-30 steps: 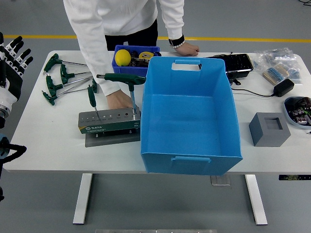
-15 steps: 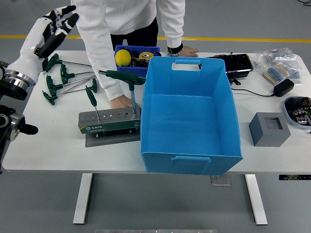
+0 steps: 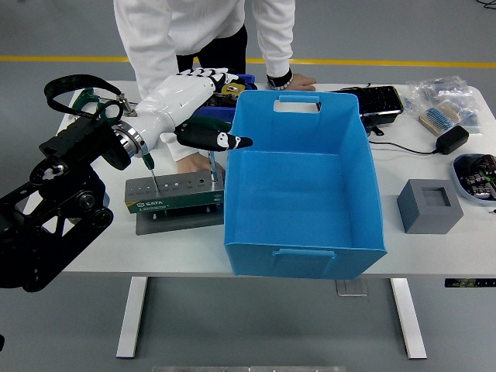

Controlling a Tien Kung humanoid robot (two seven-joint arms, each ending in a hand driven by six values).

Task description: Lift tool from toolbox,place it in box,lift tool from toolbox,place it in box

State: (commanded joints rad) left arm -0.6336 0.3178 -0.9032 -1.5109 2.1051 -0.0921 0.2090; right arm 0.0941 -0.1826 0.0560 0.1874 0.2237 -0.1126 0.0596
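A grey tool stand (image 3: 174, 194) sits on the table left of the big blue box (image 3: 302, 178). A large T-handle wrench stands in it; its shaft (image 3: 211, 166) and part of its green handle show. My left hand (image 3: 226, 108) has reached in over that wrench's handle, white fingers (image 3: 203, 77) stretched out above and the dark thumb (image 3: 221, 140) lying along where the handle is. The hand looks open, and I cannot tell whether it touches the handle. A smaller green-handled tool (image 3: 147, 160) stands at the stand's left end. A person's hand (image 3: 188, 164) rests behind the stand.
The person leans over from the far side, the other hand (image 3: 298, 79) flat on the table. A small blue bin (image 3: 240, 80) is mostly hidden behind my hand. To the right are a black tray (image 3: 380, 101), a grey block (image 3: 430, 205), a black adapter (image 3: 452, 139) and a parts bowl (image 3: 477, 174).
My left arm swung in from the left edge across the table to above the large wrench's handle, partly covering it and the loose wrenches at the left. The person's hand stays behind the stand.
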